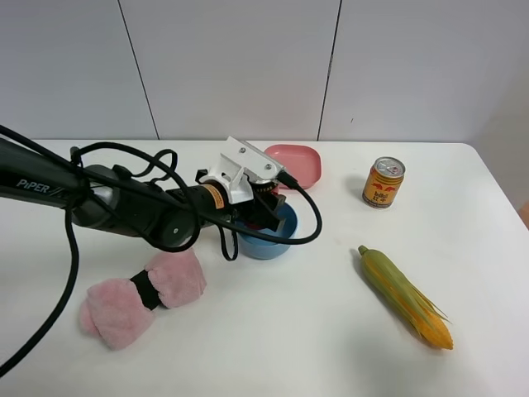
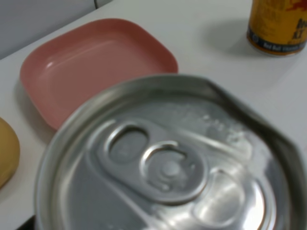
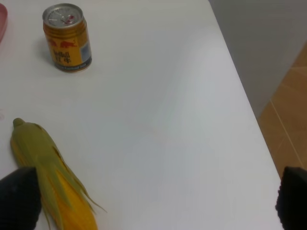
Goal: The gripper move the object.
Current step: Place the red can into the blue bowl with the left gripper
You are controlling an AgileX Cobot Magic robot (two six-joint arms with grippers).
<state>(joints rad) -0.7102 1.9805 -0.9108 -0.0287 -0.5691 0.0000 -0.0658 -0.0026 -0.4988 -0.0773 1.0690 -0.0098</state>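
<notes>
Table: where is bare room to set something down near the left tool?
Free: front centre, between pink plush and corn; also between blue bowl and yellow can. Crowded: around the bowl and pink plate, where the left tool sits.

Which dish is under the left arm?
The round blue bowl: the left gripper covers part of it, while the square pink plate sits uncovered behind.

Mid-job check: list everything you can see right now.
Drink can: one, silver top showing, close under left wrist camera.
Orange-yellow can: one, table's back right.
Plate: one, pink, back centre.
Bowl: one, blue, mid-table.
Corn cob: one, yellow-green, front right.
Plush bow: one, pink, black band, front left.
Rounded thing: one, tan-yellow, near plate, unidentified.
Table: one, white.
Left gripper: one, black, white housing, over bowl; jaws hidden.
Right gripper: one, black, open, above table near corn.
</notes>
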